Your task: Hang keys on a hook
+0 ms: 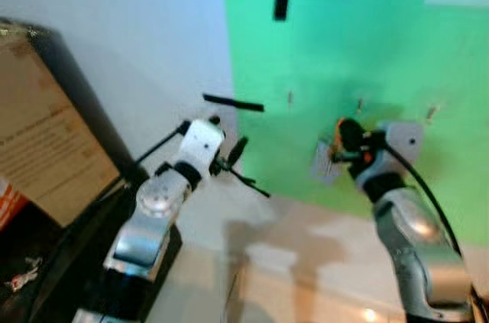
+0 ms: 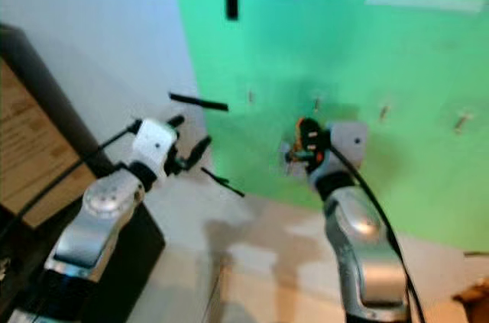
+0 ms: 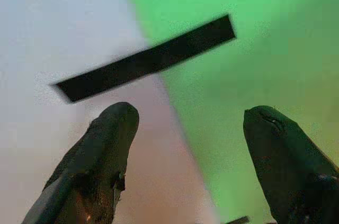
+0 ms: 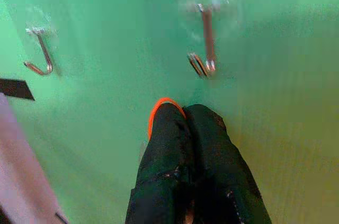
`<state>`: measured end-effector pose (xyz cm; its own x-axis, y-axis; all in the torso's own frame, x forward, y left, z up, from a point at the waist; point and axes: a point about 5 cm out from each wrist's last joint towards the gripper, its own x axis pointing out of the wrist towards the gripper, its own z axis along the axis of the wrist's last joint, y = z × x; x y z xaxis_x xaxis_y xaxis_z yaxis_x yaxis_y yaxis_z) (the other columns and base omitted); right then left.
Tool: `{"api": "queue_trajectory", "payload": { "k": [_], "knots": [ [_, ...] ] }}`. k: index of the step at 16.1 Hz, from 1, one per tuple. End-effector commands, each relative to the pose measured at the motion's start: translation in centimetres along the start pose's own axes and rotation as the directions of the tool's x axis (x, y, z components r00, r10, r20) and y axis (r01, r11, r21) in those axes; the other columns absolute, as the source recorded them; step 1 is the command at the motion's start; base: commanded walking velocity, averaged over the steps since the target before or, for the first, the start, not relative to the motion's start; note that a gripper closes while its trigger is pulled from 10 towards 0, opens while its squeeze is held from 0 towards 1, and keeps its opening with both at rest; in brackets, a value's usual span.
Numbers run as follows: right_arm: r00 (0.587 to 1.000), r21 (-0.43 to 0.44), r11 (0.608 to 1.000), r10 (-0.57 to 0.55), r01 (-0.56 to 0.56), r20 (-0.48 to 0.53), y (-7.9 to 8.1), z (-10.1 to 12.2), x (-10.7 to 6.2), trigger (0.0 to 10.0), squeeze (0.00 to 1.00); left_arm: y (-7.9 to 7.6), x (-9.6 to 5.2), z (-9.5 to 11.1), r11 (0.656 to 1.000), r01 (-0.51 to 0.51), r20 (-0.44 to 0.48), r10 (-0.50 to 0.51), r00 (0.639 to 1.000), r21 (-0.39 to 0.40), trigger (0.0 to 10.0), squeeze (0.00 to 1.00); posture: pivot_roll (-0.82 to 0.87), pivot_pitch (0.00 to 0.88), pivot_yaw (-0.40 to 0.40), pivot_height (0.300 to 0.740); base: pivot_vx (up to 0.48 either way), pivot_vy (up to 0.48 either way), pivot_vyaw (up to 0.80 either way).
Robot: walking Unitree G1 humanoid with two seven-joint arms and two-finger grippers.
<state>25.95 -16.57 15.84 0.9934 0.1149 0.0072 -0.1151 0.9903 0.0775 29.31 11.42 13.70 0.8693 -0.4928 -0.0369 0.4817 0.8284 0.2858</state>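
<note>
The right gripper (image 4: 185, 115) was raised close to the green board (image 1: 397, 48) on the wall, its jaws pressed together on the keys (image 1: 327, 161) — an orange ring (image 4: 159, 105) curved out at the side of one fingertip in the right wrist view, and in the head views a pale tag hung just beneath the gripper, against the board's lower part. Just beyond the fingertips a metal hook (image 4: 204, 49) stuck out from the board, near but apart from the ring; the keys were not yet on it. A second hook (image 4: 39, 52) sat further along the same board, well apart from the first. More small hooks showed in a row across the board in the head views, blurred.

The left gripper (image 3: 185, 128) was held up before the white wall (image 1: 114, 25), beside the green board's edge, its jaws spread wide with nothing between them. A black strip (image 3: 148, 60) of tape crossed the line where white wall met green board, beyond its fingertips. A cardboard box (image 1: 38, 132) stood at the robot's far left — atop a dark surface.
</note>
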Motion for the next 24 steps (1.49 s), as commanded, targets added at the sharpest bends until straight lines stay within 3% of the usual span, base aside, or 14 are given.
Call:
{"api": "queue_trajectory", "payload": {
  "k": [1, 9, 14, 16, 18, 24],
  "knots": [
    [0.998, -0.001, 1.000, -0.002, 0.002, 0.063, 0.1, 1.3, 0.4, 10.0, 0.00, 0.7, -0.5, -0.6, 1.000, -0.020, -0.030, 0.020, 0.999, 0.010, 10.0, 0.00, -0.13, 0.000, 0.046, 0.740, 0.000, 0.000, 0.00],
    [0.996, -0.015, 0.999, 0.050, -0.049, 0.076, 0.2, 1.8, 0.7, 10.0, 0.00, 0.6, -0.8, -1.0, 1.000, 0.014, -0.042, -0.014, 0.999, 0.013, 10.0, 0.00, -0.13, 0.000, 0.033, 0.740, 0.000, 0.000, 0.00],
    [0.989, -0.058, 0.992, 0.120, -0.116, 0.086, 1.2, 2.6, 1.0, 10.0, 0.00, 0.1, -1.2, -0.5, 0.990, 0.141, -0.012, -0.141, 0.990, -0.008, 10.0, 0.00, -0.12, 0.000, 0.030, 0.740, 0.000, 0.000, 0.00],
    [0.980, -0.108, 0.980, 0.176, -0.166, 0.094, 2.1, 3.4, 1.0, 10.0, 0.00, -0.6, -2.1, 0.1, 0.956, 0.282, 0.026, -0.281, 0.959, -0.079, 10.0, 0.00, -0.13, 0.000, 0.035, 0.740, 0.000, 0.000, 0.00],
    [0.973, -0.138, 0.971, 0.209, -0.196, 0.094, 2.6, 3.8, 0.8, 10.0, 0.00, -1.0, -2.5, 0.1, 0.931, 0.350, 0.030, -0.349, 0.937, -0.105, 10.0, 0.00, -0.13, 0.000, 0.036, 0.740, 0.000, 0.000, 0.00],
    [0.971, -0.172, 0.966, 0.214, -0.194, 0.105, 2.9, 4.7, 0.8, 10.0, 0.00, -1.2, -3.0, 0.0, 0.913, 0.384, 0.020, -0.385, 0.923, -0.134, 10.0, 0.00, -0.13, 0.000, 0.032, 0.740, 0.000, 0.000, 0.00]
  ]
}}
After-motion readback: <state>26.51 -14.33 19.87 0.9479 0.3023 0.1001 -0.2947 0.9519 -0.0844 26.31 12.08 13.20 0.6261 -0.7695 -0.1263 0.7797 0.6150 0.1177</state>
